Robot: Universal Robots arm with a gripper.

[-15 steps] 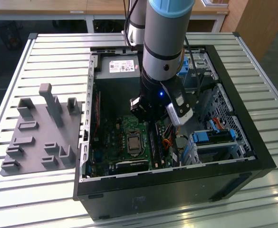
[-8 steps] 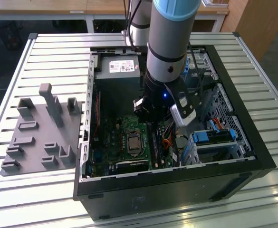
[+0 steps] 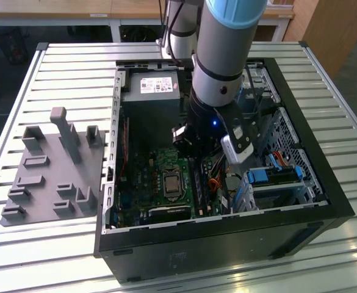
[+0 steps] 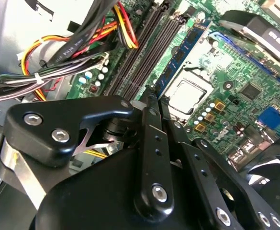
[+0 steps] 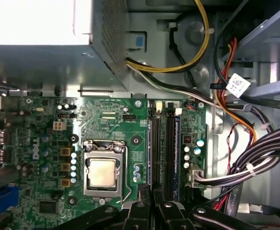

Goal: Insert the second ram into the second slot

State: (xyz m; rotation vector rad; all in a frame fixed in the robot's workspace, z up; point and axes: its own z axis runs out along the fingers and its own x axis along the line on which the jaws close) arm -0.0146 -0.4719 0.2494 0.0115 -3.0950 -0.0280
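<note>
My gripper [image 3: 193,149] reaches down inside the open computer case, over the motherboard's memory slots. In both wrist views its black fingers stand closed over the second ram. The second ram [image 4: 182,55], a thin blue stick, lies lengthwise in the slot closest to the processor socket [image 4: 187,96]. My fingertips sit over it, and I cannot tell whether they touch it. The same blue edge of the second ram [image 5: 150,143] runs along the dark slots [image 5: 163,143]. Whether the second ram is held between the fingers, I cannot tell either.
A power supply [image 3: 151,91] fills the case's far corner. Cable bundles [image 5: 254,143] crowd the side of the slots away from the socket [image 5: 103,172]. A drive cage [image 3: 270,177] stands at the exterior view's right. A grey fixture plate [image 3: 50,171] lies outside the case.
</note>
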